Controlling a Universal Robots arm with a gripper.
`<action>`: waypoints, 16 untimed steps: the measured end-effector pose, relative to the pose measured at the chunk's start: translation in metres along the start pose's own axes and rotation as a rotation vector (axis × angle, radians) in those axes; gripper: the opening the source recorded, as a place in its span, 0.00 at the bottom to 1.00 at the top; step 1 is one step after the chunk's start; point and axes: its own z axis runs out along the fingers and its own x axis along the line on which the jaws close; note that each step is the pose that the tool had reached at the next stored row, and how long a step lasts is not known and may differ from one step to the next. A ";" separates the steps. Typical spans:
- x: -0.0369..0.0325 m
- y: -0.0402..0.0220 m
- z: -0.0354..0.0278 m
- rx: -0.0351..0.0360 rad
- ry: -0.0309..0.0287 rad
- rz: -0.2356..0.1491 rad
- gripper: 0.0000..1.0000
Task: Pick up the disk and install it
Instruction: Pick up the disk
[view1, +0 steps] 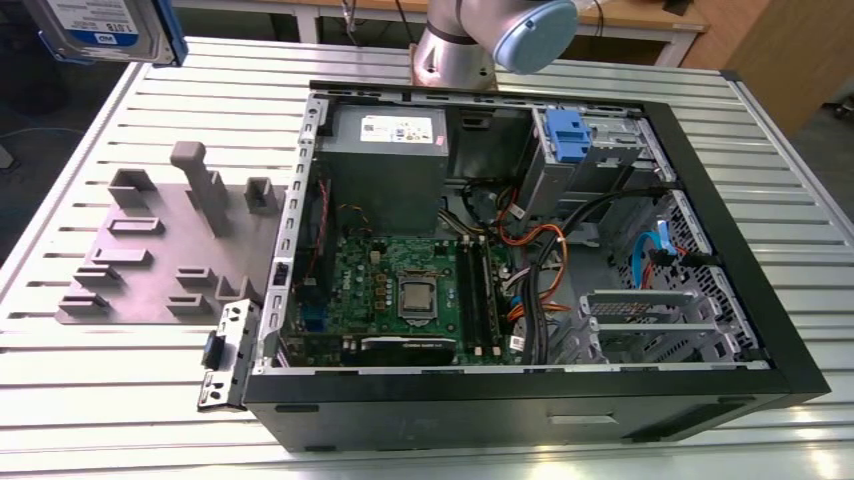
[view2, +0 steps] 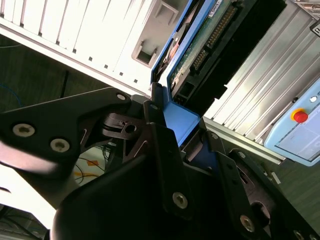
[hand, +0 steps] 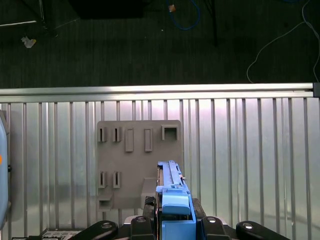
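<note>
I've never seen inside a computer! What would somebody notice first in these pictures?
First, the big open computer case in the middle of the table, with its green circuit board showing. Next, the bright blue-framed disk at the exterior view's upper left, clamped in the black gripper in the second wrist view. Beside the case, on the exterior view's left, lies a grey slotted holder plate.

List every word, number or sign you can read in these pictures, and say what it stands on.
Label on the disk: print too blurred to read.
White sticker on the power supply: print too small to read.
Control pendant: markings too blurred to read.
No text can be quoted.
</note>
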 end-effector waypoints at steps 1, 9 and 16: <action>0.0000 -0.0006 0.0000 -0.0001 0.0000 0.000 0.37; -0.0003 -0.0089 0.0003 0.0000 0.0000 0.000 0.37; 0.0077 -0.0101 0.0010 -0.0001 0.0002 0.000 0.37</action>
